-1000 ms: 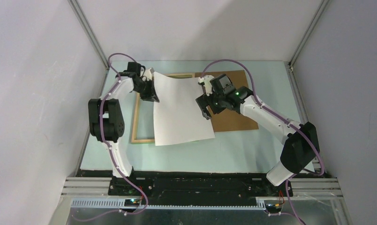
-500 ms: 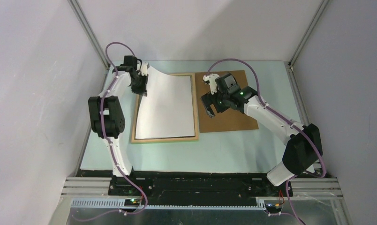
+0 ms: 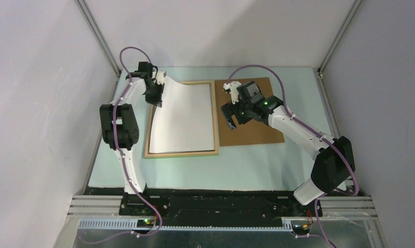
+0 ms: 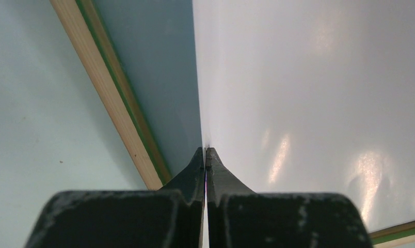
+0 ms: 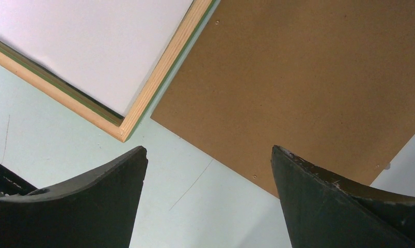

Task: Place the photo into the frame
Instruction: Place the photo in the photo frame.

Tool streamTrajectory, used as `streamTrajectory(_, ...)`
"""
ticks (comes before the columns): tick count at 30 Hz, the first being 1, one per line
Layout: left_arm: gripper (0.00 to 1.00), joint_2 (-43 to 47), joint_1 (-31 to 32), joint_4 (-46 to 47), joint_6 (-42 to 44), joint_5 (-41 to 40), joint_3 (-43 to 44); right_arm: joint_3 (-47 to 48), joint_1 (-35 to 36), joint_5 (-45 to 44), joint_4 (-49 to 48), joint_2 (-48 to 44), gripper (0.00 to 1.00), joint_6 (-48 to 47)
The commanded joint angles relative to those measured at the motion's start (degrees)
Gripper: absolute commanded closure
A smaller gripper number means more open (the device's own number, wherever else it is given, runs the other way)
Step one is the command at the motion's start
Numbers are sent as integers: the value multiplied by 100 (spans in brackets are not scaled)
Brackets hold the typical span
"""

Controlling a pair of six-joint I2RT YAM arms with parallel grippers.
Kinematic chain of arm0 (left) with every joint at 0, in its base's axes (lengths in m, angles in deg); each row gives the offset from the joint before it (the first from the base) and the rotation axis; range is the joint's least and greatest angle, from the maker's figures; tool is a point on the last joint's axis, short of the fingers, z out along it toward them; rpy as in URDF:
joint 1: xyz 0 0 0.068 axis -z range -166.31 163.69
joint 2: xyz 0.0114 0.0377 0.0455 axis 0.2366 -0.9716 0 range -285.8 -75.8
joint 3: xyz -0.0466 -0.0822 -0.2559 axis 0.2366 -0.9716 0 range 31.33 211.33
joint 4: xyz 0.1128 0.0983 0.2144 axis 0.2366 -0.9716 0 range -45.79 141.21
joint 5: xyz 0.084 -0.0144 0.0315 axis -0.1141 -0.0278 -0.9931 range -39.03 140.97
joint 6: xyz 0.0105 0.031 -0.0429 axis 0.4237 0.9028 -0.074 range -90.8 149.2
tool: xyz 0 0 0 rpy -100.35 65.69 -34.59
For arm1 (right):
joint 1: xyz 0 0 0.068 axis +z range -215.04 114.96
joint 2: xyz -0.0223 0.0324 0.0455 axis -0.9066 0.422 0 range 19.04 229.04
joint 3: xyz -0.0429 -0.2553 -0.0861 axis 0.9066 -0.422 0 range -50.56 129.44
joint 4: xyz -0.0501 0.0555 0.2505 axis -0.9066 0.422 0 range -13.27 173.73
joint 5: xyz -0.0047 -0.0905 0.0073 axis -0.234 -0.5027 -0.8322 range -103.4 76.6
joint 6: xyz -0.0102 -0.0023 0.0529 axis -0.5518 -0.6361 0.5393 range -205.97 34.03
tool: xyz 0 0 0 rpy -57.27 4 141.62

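The photo [image 3: 185, 119] lies white back up inside the pale wooden frame [image 3: 182, 153] on the table's left half. Its far left corner curls up off the frame, where my left gripper [image 3: 156, 97] is shut on it. In the left wrist view the left gripper [image 4: 205, 150] pinches the edge of the photo [image 4: 308, 93], and a rail of the frame [image 4: 107, 98] runs below with a green inner edge. My right gripper [image 3: 230, 120] hangs open to the right of the frame. The right wrist view shows the right gripper [image 5: 209, 150] with nothing between its fingers.
A brown backing board [image 3: 257, 132] lies flat right of the frame, under the right arm; it also fills the right wrist view as the board [image 5: 298, 77] beside the frame's corner [image 5: 123, 132]. Grey walls close in both sides and the back. Pale green mat [image 3: 205, 173] lies in front.
The photo has swung left and down from a skewed pose over the frame into it. My left gripper moved back and left with its corner; the right gripper stayed nearly still over the board.
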Motion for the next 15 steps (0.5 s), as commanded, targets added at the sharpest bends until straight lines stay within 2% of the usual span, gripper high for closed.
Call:
streamTrajectory(1,100,-46,64,1,137,105,336,14,-21,2,-182,-59,7,-72)
streamTrajectory(15,100,-189,177,7,135,-21,505,14,-35,-37,-187,-45,7,-95)
